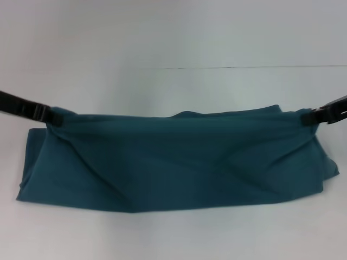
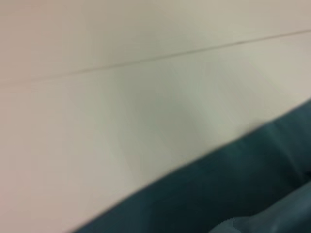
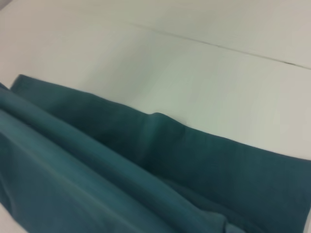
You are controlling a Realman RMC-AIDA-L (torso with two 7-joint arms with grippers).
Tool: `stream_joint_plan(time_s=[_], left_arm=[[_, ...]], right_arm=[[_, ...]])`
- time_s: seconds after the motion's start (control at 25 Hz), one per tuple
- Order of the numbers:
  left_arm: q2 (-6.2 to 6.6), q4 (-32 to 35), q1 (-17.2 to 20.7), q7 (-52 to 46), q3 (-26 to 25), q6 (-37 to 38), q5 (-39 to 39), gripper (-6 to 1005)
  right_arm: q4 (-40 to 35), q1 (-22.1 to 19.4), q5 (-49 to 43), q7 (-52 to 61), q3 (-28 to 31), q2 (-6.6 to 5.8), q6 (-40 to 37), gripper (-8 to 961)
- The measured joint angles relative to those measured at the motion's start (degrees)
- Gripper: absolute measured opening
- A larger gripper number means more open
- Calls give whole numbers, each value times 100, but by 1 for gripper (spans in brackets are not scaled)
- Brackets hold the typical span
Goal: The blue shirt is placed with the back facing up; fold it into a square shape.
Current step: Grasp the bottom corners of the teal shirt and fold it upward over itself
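One blue shirt [image 1: 173,162] is held partly up off the white table [image 1: 173,38]; two grippers, left gripper [image 1: 50,115] and right gripper [image 1: 308,117], pinch its far corners, with bare table all around.

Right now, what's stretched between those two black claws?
Only the blue shirt. The left gripper and right gripper each pinch an end of its far edge, and teal cloth spans the whole gap above the white table, seen in the head view.
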Motion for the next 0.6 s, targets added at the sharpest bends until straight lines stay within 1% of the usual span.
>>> stream_joint_plan(time_s=[0.08, 0.2, 0.24, 0.44, 0.6], left_arm=[[2, -151, -1, -50, 120, -324, 22, 89], [23, -506, -35, -133, 340, -942, 31, 89], [23, -506, -35, -133, 340, -942, 31, 89], [8, -806, -90, -169, 505, -1539, 56, 92], [-22, -1003, -179, -171, 514, -1805, 203, 110]], right_arm=[[384, 37, -13, -6, -151, -17, 386, 58], [752, 62, -20, 5, -310, -24, 928, 56], [811, 65, -23, 12, -342, -16, 1098, 56], [846, 67, -22, 19, -357, 44, 1648, 57], [854, 77, 6, 31, -348, 57, 1960, 58]])
